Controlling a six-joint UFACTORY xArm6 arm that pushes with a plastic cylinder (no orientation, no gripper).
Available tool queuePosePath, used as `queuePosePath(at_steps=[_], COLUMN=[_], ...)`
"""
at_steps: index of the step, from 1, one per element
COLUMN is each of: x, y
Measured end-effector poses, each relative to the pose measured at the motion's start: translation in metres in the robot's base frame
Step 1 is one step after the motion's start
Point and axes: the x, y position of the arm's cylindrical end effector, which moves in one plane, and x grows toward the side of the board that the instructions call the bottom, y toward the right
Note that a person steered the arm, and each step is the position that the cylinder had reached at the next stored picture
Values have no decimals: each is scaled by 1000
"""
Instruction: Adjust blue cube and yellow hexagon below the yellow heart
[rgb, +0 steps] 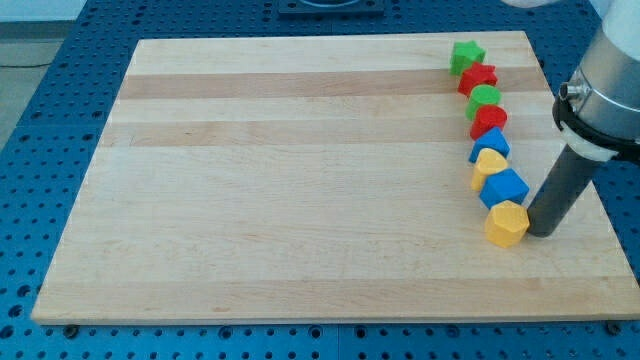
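The wooden board (300, 180) spreads bare across the view's left and middle, so nearly all the open room lies far to the view's left of my tip (541, 233). All the blocks stand in one slanting chain near the board's right edge: a green star (466, 57) at the view's top, then a red block (479, 78), a green block (485, 98), a red block (489, 122) and a blue block (489, 146), their shapes hard to make out. Below these come the yellow heart (490, 167), the blue cube (504, 187) touching it from below, and the yellow hexagon (507, 224) at the chain's bottom end, so both task blocks already sit beneath the heart. My tip rests on the board just beside the hexagon's right face, touching it or nearly so, and lower right of the cube. The rod carries no jaws, so nothing opens, closes or grips; it can only shove. The blocks look small, rigid and light, likely to slide readily on smooth wood and to twist if pushed off-centre, so a push is best placed flat against the middle of a side face. Only a narrow strip of board separates the tip from the right edge, and somewhat more lies toward the bottom edge; leftward nudges look safest.
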Motion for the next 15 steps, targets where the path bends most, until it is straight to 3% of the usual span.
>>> queuePosePath(at_steps=[3,9,11,12,15], x=[-33,-35,-15,4,10], y=[40,-7,32,34,32])
